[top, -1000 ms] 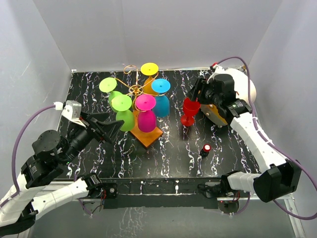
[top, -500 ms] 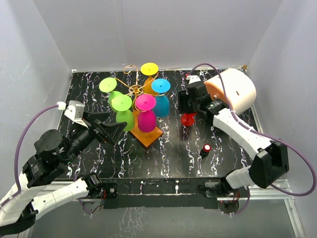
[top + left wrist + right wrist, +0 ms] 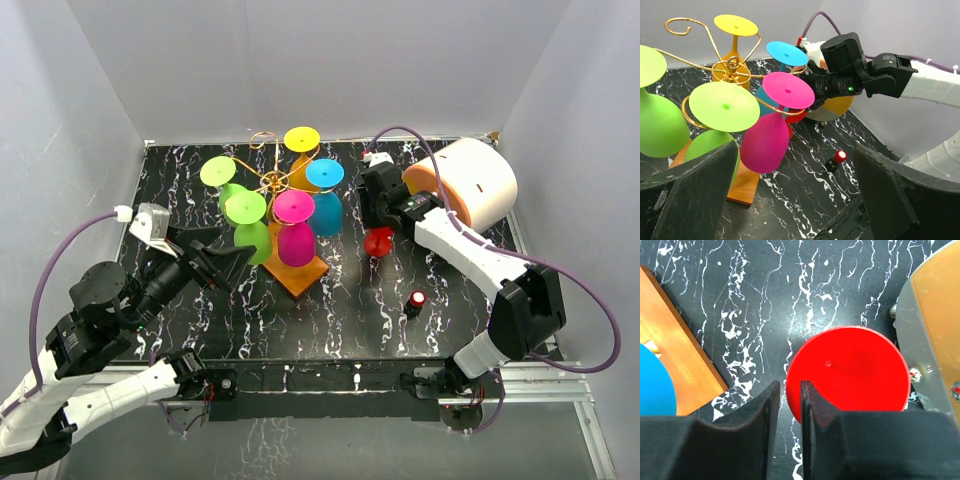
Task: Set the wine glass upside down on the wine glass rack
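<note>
The red wine glass [image 3: 378, 240] stands on the black marbled table, right of the wine glass rack [image 3: 270, 183]. The rack is gold wire on an orange-brown base [image 3: 305, 275]. My right gripper [image 3: 376, 225] hangs tilted over the glass. In the right wrist view the glass [image 3: 855, 370] is a round red face. Its left edge lies inside the narrow gap of the right gripper [image 3: 788, 385], against the right finger, and a strip of table shows beside it. My left gripper [image 3: 795, 195] is wide open and holds nothing, left of the rack [image 3: 732, 67].
Green, yellow, blue and pink glasses [image 3: 293, 240] hang upside down on the rack. An orange-and-white cylinder [image 3: 470, 185] lies at the back right, close to the right arm. A small black item with a red top [image 3: 415, 300] sits in front of the red glass. White walls enclose the table.
My right arm has swung in over the red glass and come down on it, and its jaws have narrowed. The left gripper has opened wider and barely moved.
</note>
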`<action>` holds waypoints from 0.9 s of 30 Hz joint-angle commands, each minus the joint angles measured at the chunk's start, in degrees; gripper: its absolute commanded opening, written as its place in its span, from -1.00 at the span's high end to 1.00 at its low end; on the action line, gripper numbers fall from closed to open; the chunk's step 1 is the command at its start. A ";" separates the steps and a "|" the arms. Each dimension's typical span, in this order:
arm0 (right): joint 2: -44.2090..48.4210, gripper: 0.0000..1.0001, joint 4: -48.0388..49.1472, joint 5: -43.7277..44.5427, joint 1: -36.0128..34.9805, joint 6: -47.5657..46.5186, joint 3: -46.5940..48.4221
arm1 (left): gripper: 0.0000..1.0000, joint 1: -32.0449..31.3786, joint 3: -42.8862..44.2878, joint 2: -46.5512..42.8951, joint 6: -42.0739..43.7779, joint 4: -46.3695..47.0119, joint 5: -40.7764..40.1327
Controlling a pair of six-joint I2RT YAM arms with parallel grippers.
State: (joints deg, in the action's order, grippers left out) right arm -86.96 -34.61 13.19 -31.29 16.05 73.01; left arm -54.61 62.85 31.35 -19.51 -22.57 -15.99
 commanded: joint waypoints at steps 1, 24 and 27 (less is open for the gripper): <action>0.03 0.70 1.33 1.51 -0.73 -2.67 2.63 | -0.97 -0.22 -0.80 -1.03 0.06 0.62 0.67; 39.16 1.00 28.66 -1.36 -2.73 -2.42 -16.71 | -0.87 -0.24 4.92 12.44 -13.30 20.80 21.34; 44.46 1.00 33.30 -3.33 -2.73 -2.23 -18.43 | -0.86 -0.23 6.54 17.35 -21.38 24.66 20.80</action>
State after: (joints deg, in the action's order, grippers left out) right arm -47.72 -14.17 13.63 -33.85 13.65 56.36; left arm -54.61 66.26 43.90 -30.70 -6.37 1.87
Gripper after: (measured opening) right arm 0.012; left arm 0.935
